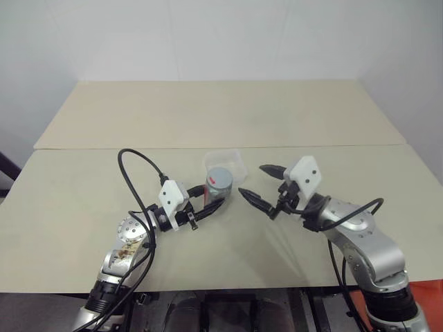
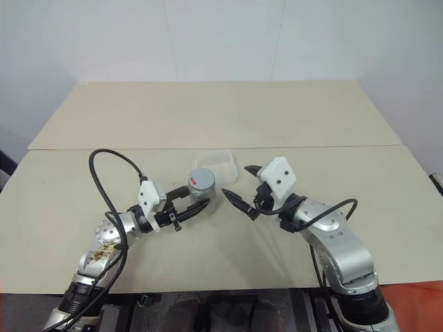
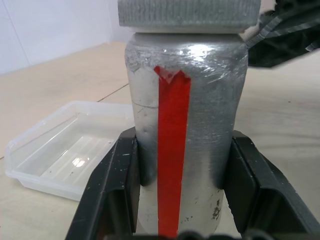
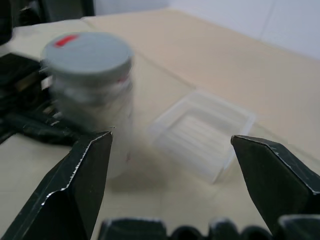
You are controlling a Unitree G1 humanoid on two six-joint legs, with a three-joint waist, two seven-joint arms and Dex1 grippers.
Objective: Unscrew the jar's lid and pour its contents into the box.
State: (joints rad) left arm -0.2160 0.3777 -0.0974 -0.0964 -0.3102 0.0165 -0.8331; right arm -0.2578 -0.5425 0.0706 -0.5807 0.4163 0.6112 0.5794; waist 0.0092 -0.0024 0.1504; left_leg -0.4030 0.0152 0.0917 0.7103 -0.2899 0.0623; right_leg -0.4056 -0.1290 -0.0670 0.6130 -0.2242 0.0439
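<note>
The left tool (image 1: pixel 211 205) is clenched on the jar (image 1: pixel 220 185), holding it upright above the counter (image 1: pixel 83 200), lid (image 1: pixel 219 176) on. The right tool (image 1: pixel 261 185) stands released just beside the jar, on its right, touching nothing. Just behind the jar the box (image 1: pixel 232 161) lies on the counter. The left wrist view shows a red stripe down the jar's side between the black fingers (image 3: pixel 112 180); the right wrist view shows the lid's red mark and the box's ribbed floor
</note>
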